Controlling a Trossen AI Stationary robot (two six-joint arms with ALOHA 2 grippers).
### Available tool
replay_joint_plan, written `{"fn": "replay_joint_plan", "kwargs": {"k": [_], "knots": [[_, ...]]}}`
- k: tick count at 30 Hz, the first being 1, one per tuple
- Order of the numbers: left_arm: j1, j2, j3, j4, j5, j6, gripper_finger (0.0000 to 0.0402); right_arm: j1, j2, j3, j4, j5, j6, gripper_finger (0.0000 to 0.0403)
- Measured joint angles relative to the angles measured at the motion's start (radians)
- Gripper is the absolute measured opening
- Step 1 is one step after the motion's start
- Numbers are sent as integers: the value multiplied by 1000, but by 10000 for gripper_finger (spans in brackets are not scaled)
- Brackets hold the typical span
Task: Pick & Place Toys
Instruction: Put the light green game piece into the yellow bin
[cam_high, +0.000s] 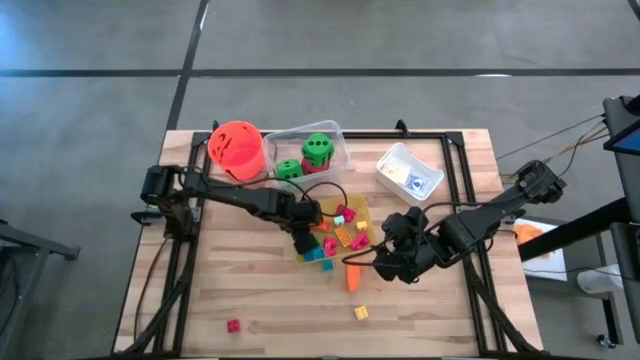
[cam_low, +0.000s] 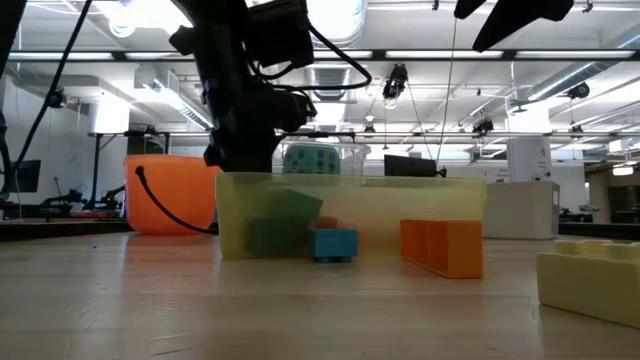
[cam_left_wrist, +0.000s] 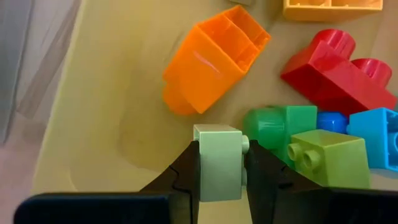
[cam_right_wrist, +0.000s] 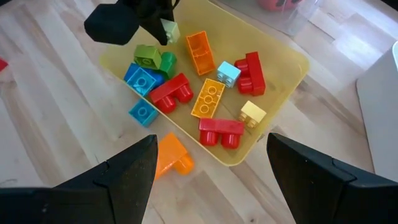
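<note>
My left gripper hangs over the near left corner of the yellow tray, shut on a pale green block just above the tray floor. Under it several toy blocks lie in the tray: orange, red, green, blue. My right gripper hovers open, holding nothing, above the table at the tray's near right corner. An orange block, a yellow block and a red block lie on the table. My left gripper pinches the pale green block by two opposite faces between its two fingers. The fingers come steeply from above. The block lies on its side in the hold, clear of the blocks around it; whether its underside touches the tray floor I cannot tell.
An orange bucket stands at the far left. Beside it a clear tray holds a green dotted die. A white tray sits at the far right. A black frame runs along the table's sides.
</note>
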Motion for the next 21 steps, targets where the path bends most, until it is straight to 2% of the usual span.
{"fn": "replay_joint_plan", "kwargs": {"k": [21], "knots": [[3, 0, -1, -1, -3, -1, 76, 0, 0, -6, 4, -1, 4, 297]]}}
